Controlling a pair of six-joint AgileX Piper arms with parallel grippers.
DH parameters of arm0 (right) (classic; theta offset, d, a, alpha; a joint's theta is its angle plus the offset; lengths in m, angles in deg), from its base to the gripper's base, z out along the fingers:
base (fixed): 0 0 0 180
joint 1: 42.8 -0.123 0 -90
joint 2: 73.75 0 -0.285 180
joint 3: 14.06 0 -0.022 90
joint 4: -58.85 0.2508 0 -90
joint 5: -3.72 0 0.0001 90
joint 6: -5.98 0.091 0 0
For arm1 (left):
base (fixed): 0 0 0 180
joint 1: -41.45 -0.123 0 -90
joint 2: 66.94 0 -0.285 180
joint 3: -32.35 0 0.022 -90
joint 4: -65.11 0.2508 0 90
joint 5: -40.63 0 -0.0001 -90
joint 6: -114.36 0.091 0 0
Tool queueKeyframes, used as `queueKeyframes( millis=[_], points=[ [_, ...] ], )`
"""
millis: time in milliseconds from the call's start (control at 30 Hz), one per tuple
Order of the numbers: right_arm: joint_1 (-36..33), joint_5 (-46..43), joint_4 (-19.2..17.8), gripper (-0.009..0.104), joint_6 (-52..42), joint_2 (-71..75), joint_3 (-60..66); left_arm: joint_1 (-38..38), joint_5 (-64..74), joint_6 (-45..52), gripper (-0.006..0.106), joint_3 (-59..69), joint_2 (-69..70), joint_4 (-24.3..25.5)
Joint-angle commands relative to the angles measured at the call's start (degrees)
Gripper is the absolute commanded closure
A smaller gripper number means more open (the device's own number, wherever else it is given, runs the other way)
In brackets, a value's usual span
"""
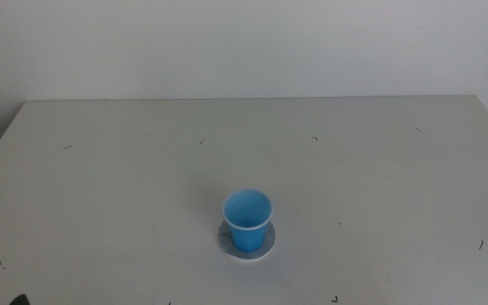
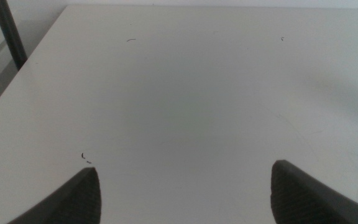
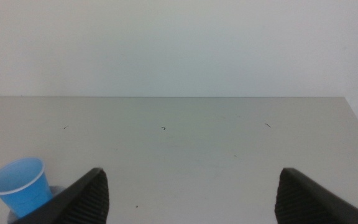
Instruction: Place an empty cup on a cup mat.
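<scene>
The cup (image 1: 247, 219) stands upright on the cup mat (image 1: 263, 248), near the table's (image 1: 100, 186) front middle. Left gripper (image 2: 185, 186) and right gripper (image 3: 191, 190) both wait with jaws spread, holding nothing.

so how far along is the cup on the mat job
Looks done: the cup stands upright on the cup mat. Nothing in hand: the left gripper and right gripper are open, empty and away from it. Nothing visibly left.

A pale grey bench (image 1: 142, 186), flecked with small dark marks, fills most of the frame; a plain white wall (image 1: 244, 42) spans the top.
</scene>
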Motion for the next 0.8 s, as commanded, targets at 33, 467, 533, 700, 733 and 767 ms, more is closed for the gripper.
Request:
queueKeyframes(
  millis=[33,467,533,700,733,767],
  points=[
    [0.44,-2.90,-0.74,0.013,-0.49,2.53,0.13,-0.06,-3.78,-0.61,-0.005,-0.34,0.64,0.02],
    [0.38,-3.17,-2.66,0.013,-0.49,11.75,8.33,-0.06,-3.78,-0.61,-0.005,-0.34,0.58,0.02],
    [0.38,-3.15,-2.52,0.013,-0.49,11.85,9.42,-0.06,-3.78,-0.61,-0.005,-0.34,0.51,0.02],
    [0.38,-3.20,-3.59,0.013,-0.49,11.85,11.61,-0.06,-3.78,-0.61,-0.005,-0.34,0.51,0.02],
    [0.38,-3.20,-3.51,0.013,-0.49,11.85,12.07,-0.06,-3.78,-0.61,-0.005,-0.34,0.51,0.02],
    [0.38,-3.30,-3.51,0.013,-0.49,11.85,12.62,-0.06,-3.78,-0.61,-0.005,-0.34,0.51,0.02]
  ],
)
